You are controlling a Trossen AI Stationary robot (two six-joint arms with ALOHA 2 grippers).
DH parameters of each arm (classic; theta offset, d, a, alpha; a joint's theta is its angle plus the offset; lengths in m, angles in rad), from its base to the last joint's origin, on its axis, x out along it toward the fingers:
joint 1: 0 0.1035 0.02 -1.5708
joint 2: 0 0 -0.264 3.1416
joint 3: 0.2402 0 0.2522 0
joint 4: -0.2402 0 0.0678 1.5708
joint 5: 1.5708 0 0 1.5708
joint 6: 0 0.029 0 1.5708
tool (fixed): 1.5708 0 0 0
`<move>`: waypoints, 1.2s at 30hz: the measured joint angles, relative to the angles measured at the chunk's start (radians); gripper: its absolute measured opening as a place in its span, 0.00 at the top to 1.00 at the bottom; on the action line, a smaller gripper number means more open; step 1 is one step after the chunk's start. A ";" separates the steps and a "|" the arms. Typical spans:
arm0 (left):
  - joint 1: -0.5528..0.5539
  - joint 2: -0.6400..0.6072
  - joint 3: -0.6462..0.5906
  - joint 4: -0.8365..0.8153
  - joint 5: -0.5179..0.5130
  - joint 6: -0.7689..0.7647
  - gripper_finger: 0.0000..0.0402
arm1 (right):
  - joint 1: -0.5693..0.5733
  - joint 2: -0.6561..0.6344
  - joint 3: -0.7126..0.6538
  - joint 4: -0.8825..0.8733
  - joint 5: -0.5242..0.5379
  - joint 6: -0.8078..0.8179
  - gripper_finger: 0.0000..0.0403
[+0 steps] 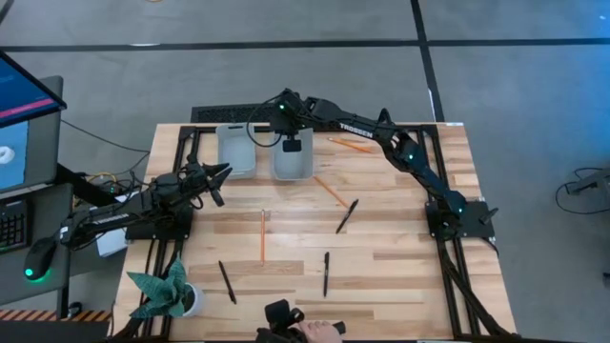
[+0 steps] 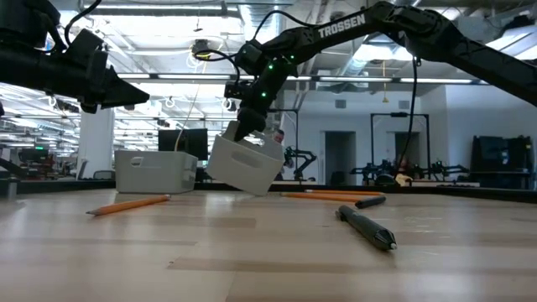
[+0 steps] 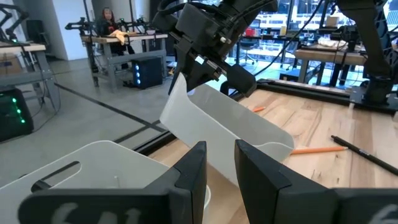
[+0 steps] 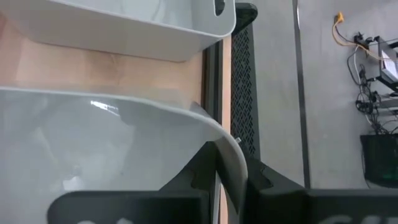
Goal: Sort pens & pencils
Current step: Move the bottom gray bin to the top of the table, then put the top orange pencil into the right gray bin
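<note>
Two white bins stand at the table's far side: the left bin flat, the right bin tilted. My right gripper is shut on the right bin's far end. Three orange pencils and three black pens lie flat on the wood. My left gripper waits level at the left, in front of the left bin. Its fingers stand a little apart with nothing between them. My right gripper pinches the right bin's far end wall at its rim, one finger inside the bin and one outside. It comes slanting down from the right. The bin is tilted, its far end raised and its near end low at the table.
A potted green plant stands at the near left corner. A person's hand with a dark object shows at the near edge. Black frame rails run along both sides. Bare wood lies between the scattered pens and pencils.
</note>
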State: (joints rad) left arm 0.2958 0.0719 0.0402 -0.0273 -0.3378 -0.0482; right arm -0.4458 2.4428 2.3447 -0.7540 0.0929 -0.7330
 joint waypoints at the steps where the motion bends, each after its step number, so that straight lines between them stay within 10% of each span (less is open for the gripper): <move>1: 0.000 0.000 0.000 0.000 0.000 0.000 0.82 | 0.000 0.000 0.000 0.000 0.000 0.000 0.87; 36: 0.000 0.000 0.000 0.000 0.000 0.009 0.82 | 0.000 0.001 -0.001 0.008 -0.009 -0.001 0.74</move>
State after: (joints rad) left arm 0.2959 0.0719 0.0406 -0.0277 -0.3374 -0.0387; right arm -0.4458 2.4439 2.3436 -0.7460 0.0836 -0.7341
